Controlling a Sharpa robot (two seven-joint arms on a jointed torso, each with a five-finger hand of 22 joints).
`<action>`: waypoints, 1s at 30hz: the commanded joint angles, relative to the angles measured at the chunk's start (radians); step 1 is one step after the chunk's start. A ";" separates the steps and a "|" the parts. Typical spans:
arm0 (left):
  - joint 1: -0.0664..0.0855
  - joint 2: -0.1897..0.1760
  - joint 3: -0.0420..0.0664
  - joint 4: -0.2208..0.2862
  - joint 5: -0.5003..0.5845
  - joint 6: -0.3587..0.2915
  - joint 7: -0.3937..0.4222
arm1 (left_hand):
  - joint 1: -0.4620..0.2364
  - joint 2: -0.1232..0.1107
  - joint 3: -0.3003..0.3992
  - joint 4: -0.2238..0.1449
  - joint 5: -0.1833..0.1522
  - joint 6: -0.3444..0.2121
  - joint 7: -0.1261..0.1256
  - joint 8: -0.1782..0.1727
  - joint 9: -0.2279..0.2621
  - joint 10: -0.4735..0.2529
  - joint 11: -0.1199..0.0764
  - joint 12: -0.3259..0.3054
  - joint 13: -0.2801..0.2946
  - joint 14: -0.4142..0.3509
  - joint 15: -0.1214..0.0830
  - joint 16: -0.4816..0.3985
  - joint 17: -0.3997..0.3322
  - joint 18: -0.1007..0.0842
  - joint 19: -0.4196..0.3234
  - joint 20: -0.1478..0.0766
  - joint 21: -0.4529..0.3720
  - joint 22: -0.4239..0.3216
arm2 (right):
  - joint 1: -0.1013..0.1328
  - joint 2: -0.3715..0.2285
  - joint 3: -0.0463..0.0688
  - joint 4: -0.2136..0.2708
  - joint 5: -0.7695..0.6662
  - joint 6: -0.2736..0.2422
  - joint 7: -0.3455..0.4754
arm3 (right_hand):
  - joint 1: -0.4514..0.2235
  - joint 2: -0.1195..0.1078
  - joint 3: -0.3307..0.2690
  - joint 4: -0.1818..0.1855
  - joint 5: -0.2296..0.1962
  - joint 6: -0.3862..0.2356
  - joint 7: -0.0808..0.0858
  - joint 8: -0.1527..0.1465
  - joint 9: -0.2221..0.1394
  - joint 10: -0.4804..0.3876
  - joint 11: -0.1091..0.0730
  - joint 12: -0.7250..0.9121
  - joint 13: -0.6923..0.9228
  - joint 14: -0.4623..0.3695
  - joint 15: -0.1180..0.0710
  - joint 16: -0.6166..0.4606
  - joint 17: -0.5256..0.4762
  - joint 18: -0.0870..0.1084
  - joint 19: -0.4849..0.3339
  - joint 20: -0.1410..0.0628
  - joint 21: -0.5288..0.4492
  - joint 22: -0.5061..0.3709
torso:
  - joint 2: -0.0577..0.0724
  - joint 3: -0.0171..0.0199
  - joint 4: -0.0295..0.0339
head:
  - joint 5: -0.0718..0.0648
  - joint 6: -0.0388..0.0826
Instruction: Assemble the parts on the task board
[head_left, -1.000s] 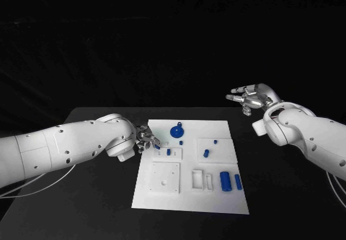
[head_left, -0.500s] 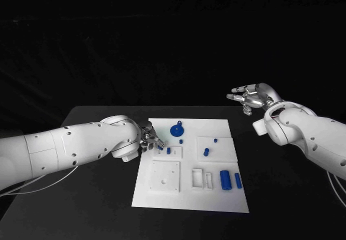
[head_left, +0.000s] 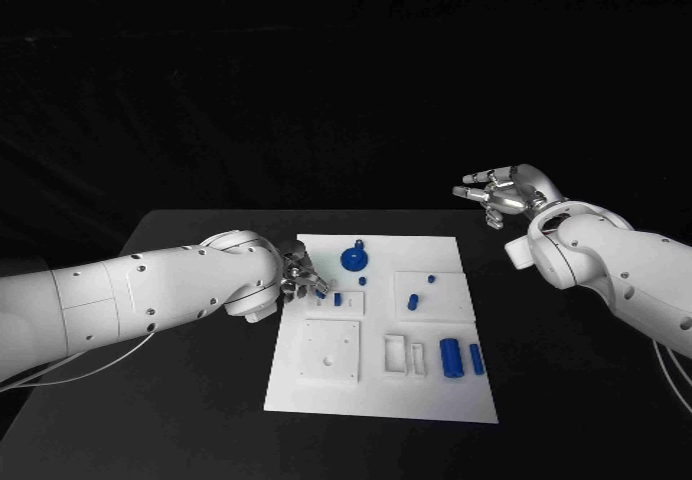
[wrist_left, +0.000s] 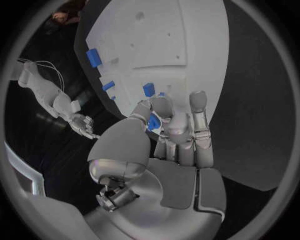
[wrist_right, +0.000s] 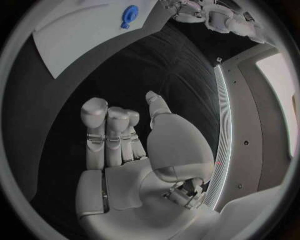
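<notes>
Head view: the left hand (head_left: 302, 279) hovers at the task board (head_left: 382, 400)'s left edge; the right hand (head_left: 500, 197), fingers spread and empty, stays well off its far right corner.

Left wrist view: fingertips (wrist_left: 164, 107) pinch a small blue part (wrist_left: 153, 123), probably light, rigid and slippery, best held by its sides.
</notes>
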 joint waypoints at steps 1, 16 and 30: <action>0.000 -0.001 0.000 0.003 -0.023 -0.010 0.003 | -0.001 0.010 0.050 -0.044 0.008 0.059 -0.050 0.007 0.173 0.039 -0.009 0.003 -0.002 0.007 -0.001 0.005 0.002 0.015 0.002 0.009 0.007 0.018 | -0.001 0.000 0.001 0.001 0.001 0.015 0.003 | -0.009 0.002 -0.001 0.007 0.004 -0.005 -0.001 -0.002 0.001 -0.007 0.000 0.000 0.000 0.003 0.002 0.000 0.000 0.017 0.054 0.002 0.004 0.036 | 0.000 0.0000 0.0003 | 0.003 0.001; -0.014 -0.004 0.000 0.004 -0.031 -0.011 0.001 | -0.001 0.009 0.050 -0.045 0.010 0.060 -0.050 0.007 0.173 0.039 -0.009 0.003 -0.003 0.007 0.000 0.006 0.004 0.017 0.002 0.011 0.008 0.018 | -0.002 0.000 0.001 -0.003 0.001 0.013 0.000 | -0.008 0.005 -0.001 0.007 0.002 -0.008 0.000 -0.003 0.001 -0.008 0.000 -0.001 0.000 0.002 0.002 -0.002 -0.001 0.018 0.054 0.002 0.000 0.034 | 0.000 0.0007 -0.0008 | 0.005 -0.001; -0.017 -0.012 0.000 0.012 -0.036 -0.011 -0.003 | -0.002 0.008 0.052 -0.047 0.013 0.062 -0.051 0.008 0.172 0.039 -0.009 0.006 -0.006 0.007 0.000 0.008 0.006 0.022 0.001 0.016 0.011 0.018 | -0.002 0.001 0.001 -0.003 0.001 0.013 0.000 | -0.008 0.005 -0.001 0.007 0.002 -0.008 0.000 -0.003 0.001 -0.008 0.000 -0.001 0.000 0.002 0.002 -0.002 -0.001 0.018 0.054 0.002 0.000 0.034 | 0.001 0.0004 0.0001 | 0.009 -0.002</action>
